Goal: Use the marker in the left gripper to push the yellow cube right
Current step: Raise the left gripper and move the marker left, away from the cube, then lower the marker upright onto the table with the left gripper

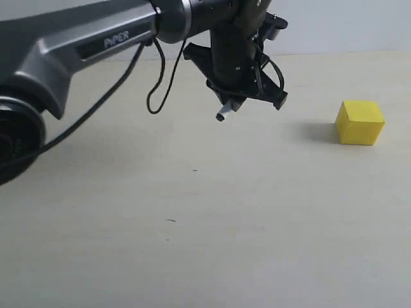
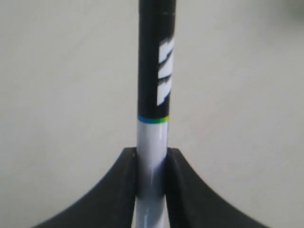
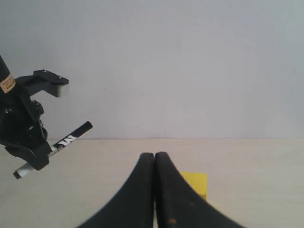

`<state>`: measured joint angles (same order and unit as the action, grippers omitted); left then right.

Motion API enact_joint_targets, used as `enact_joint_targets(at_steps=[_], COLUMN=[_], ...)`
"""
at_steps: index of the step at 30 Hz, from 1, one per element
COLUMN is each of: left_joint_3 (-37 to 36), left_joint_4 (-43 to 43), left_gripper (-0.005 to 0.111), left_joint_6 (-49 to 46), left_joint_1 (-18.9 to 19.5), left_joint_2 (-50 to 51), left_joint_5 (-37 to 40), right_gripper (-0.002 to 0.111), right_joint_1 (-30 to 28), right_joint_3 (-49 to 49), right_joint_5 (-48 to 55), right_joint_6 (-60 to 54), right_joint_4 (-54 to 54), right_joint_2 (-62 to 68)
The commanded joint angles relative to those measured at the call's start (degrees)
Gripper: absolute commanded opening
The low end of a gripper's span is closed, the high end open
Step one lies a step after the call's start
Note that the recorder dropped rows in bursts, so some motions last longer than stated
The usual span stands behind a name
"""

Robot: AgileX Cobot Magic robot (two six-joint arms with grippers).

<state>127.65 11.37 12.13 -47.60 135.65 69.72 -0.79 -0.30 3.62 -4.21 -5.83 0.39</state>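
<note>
The yellow cube (image 1: 359,122) rests on the pale table at the right, apart from everything. My left gripper (image 1: 239,97) hangs above the table to the cube's left, shut on the marker (image 1: 226,111), whose white end pokes out below the jaws. In the left wrist view the marker (image 2: 154,90) runs straight out between the dark fingers (image 2: 118,190), white barrel clamped, black label band beyond. The right wrist view shows my right gripper (image 3: 155,156) shut and empty, the yellow cube (image 3: 194,183) partly hidden behind it, and the left gripper (image 3: 31,149) with the marker (image 3: 66,139) off to one side.
The grey arm marked "PIPER" (image 1: 96,45) reaches in from the left with loose black cables (image 1: 157,77) hanging under it. A plain pale wall (image 3: 166,61) stands behind the light table (image 1: 192,224).
</note>
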Motion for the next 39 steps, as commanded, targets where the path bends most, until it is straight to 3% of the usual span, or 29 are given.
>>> enact_joint_targets(at_steps=[1,8,13,17,24,39], left_joint_3=[-10.69,-31.08,-40.13,-42.57,-44.61,-46.10], left_joint_4=[-1.92,-4.45,-7.94,-11.68,-12.90,-17.27], left_gripper=[0.000,0.000,0.000,0.000,0.000,0.000], left_joint_6=[6.59,16.69,20.63,21.13,23.21,24.35], left_joint_1=[1.42,4.23,4.24,4.24,3.93,3.51], left_joint_2=[-6.30,-12.95,-14.34,-14.34,-14.34,-14.34], left_joint_5=[-1.11,-7.36,-18.68,-23.93,-22.35,-27.57], right_gripper=[0.000,0.000,0.000,0.000,0.000,0.000], right_joint_1=[-0.30,-0.30,-0.30,-0.20,-0.20,-0.20], right_joint_3=[0.30,0.30,0.30,0.30,0.30,0.30], right_joint_5=[-0.31,-0.31,-0.31,-0.29,-0.29,-0.29], right_joint_6=[-0.19,-0.19,-0.19,-0.19,-0.19,-0.19], right_joint_4=[0.04,0.04,0.04,0.04,0.04,0.04], right_joint_2=[-0.39,-0.39,-0.39,-0.39,-0.39,-0.39])
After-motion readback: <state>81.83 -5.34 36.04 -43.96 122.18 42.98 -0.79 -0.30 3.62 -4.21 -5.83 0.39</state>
